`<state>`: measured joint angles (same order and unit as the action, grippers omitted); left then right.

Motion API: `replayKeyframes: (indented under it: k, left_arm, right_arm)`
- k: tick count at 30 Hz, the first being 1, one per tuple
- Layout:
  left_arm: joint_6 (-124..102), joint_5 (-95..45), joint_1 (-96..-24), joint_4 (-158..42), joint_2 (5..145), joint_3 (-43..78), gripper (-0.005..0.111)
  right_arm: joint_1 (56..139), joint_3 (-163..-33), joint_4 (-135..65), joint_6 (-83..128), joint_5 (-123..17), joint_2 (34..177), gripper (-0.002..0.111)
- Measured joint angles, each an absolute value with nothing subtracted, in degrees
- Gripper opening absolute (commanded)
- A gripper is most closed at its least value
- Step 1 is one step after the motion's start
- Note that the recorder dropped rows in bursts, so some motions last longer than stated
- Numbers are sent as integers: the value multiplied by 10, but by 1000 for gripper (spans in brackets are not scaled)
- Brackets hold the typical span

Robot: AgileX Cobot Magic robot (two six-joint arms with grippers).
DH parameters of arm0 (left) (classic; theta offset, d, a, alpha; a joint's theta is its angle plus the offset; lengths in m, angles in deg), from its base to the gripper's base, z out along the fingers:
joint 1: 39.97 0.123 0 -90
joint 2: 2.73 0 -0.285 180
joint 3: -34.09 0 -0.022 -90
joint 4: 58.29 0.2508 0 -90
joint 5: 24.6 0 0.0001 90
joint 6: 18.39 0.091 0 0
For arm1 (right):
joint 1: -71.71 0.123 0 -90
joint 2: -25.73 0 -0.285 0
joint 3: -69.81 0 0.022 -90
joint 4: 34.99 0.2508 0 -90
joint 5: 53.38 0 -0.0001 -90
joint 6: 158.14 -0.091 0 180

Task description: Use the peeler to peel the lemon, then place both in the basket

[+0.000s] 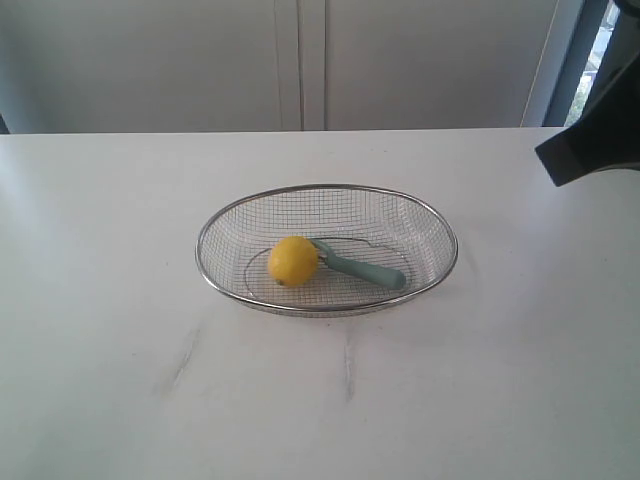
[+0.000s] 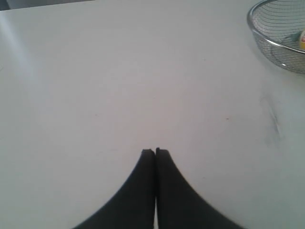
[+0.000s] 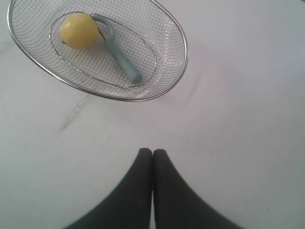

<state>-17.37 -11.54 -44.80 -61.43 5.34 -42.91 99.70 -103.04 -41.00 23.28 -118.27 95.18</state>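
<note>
A wire-mesh basket (image 1: 325, 187) sits near the middle of a white table (image 1: 100, 300), holding both the lemon (image 1: 292, 261) and the peeler (image 1: 365, 270). In the exterior view the lemon rests on the basket floor at about 8 o'clock from the basket's centre. The peeler lies beside it, with its metal head against or just beside the lemon's 2 o'clock side. Its pale teal handle runs off toward 4 o'clock and ends near the basket wall. From here it cannot be told whether the lemon's skin is cut.

The left gripper (image 2: 155, 151) is over bare tabletop with its two dark fingers pressed together, holding nothing. Only a part of the basket's rim, well apart from it, reaches its camera's view. The right gripper (image 3: 152, 151) is likewise over the table with its fingers closed against each other and empty. Only part of the basket shows ahead of it, apart from the fingertips.

Two faint grey scuff marks (image 1: 182, 360) streak the table on the basket's 6 to 7 o'clock side. A dark part of an arm (image 1: 590, 150) enters the exterior view at 2 o'clock, above the table's far edge. Pale cabinet doors (image 1: 300, 60) stand behind at 12 o'clock.
</note>
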Motion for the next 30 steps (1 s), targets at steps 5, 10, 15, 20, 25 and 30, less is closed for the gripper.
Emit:
replayKeyframes:
  k: [5,10,15,20,25,30]
  left_arm:
    - [-156,-119,-455,-621,53,-429,0]
    - [-166,-119,-455,-621,53,-429,0]
    - [-167,-120,-455,-621,53,-429,0]
    - [-167,-125,-455,-621,53,-429,0]
    - [-167,-126,-455,-621,53,-429,0]
    - [-167,-127,-455,-621,53,-429,0]
  right_arm:
    - [997,-1030,-410,233,-1183,951,0]
    - [997,-1030,-410,233,-1183,951,0]
    - [997,-1030,-410,233,-1183,949,0]
    - [997,-1030,-410,233,-1183,949,0]
    - [997,-1030,-410,233,-1183,949,0]
    - [997,-1030,-410,233,-1183,949,0]
